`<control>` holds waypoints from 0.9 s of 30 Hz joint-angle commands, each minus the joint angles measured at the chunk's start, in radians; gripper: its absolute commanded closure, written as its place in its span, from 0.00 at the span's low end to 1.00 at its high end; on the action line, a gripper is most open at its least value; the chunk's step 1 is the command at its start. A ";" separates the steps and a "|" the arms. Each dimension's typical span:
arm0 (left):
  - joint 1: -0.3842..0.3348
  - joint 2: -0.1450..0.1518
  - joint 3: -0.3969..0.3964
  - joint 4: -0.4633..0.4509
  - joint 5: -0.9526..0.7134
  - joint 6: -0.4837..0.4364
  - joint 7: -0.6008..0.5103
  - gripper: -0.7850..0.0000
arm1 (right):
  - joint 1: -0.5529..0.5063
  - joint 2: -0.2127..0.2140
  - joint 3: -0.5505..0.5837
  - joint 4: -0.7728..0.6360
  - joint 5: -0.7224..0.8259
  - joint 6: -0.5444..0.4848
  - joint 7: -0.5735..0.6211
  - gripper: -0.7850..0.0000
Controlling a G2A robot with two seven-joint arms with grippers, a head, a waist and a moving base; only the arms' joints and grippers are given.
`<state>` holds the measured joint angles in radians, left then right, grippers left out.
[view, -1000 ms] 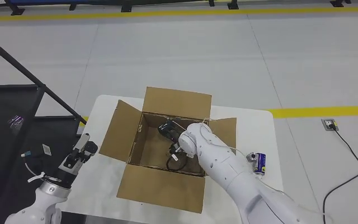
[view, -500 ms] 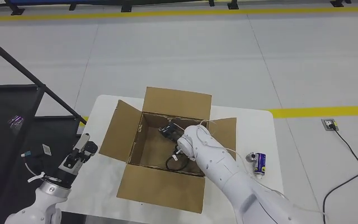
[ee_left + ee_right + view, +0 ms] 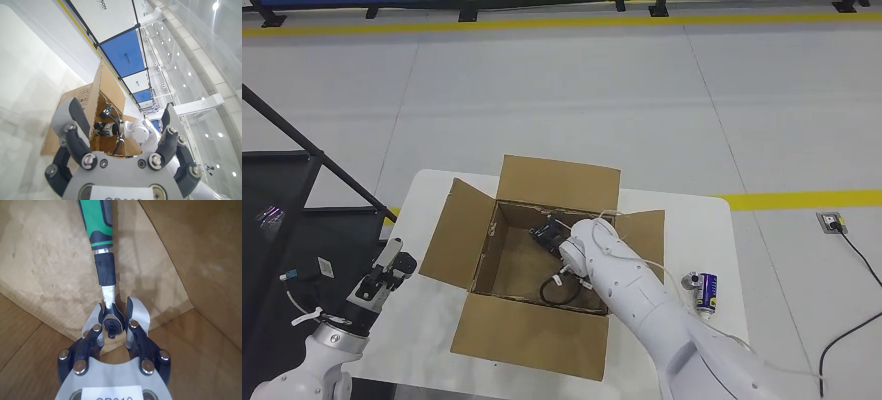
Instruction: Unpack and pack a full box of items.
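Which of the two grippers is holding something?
The right gripper: inside the cardboard box, it is shut on the metal head of a green-handled ratchet wrench. The left gripper is open and empty, outside the box.

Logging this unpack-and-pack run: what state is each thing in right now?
box: upright on the table, flaps open.
ratchet wrench: inside the box, head clamped.
right gripper: shut on the ratchet wrench.
left gripper: open, empty, apart from the box.
can: out of the box, on the table.
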<state>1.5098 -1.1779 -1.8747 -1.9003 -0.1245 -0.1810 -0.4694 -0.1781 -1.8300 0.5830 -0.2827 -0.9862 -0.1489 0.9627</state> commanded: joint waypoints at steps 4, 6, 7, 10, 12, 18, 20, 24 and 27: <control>0.000 0.000 0.000 0.000 0.000 0.000 0.000 0.00 | 0.013 -0.002 0.007 0.004 0.011 -0.052 0.068 0.94; 0.000 0.000 0.000 0.000 0.000 0.000 0.000 0.00 | 0.019 -0.002 0.008 0.006 0.012 -0.070 0.115 0.82; 0.000 0.000 0.000 0.000 0.000 0.000 0.000 0.00 | 0.021 -0.003 0.008 0.004 0.011 -0.064 0.126 0.73; 0.000 0.000 0.000 0.000 0.000 0.000 0.000 0.00 | 0.021 -0.004 0.014 0.002 0.019 -0.067 0.150 0.58; 0.000 0.000 0.000 0.000 0.000 0.000 0.000 0.00 | 0.019 -0.004 0.015 0.002 0.018 -0.061 0.157 0.53; 0.000 0.000 0.000 0.000 0.000 0.000 0.000 0.00 | 0.019 -0.002 0.027 0.000 0.022 -0.056 0.120 0.21; 0.000 0.000 0.000 0.000 0.000 0.000 0.000 0.00 | 0.018 -0.002 0.030 -0.006 0.020 -0.051 0.091 0.22; 0.000 0.000 0.000 0.000 0.000 0.000 0.000 0.00 | 0.008 -0.006 0.029 -0.014 0.011 -0.037 0.031 0.29; 0.000 0.000 0.000 0.000 0.000 0.000 0.000 0.00 | 0.002 -0.010 0.030 -0.003 0.005 -0.004 -0.012 0.45</control>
<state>1.5098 -1.1779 -1.8747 -1.9003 -0.1245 -0.1810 -0.4694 -0.1747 -1.8390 0.6127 -0.2913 -0.9794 -0.1673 0.9627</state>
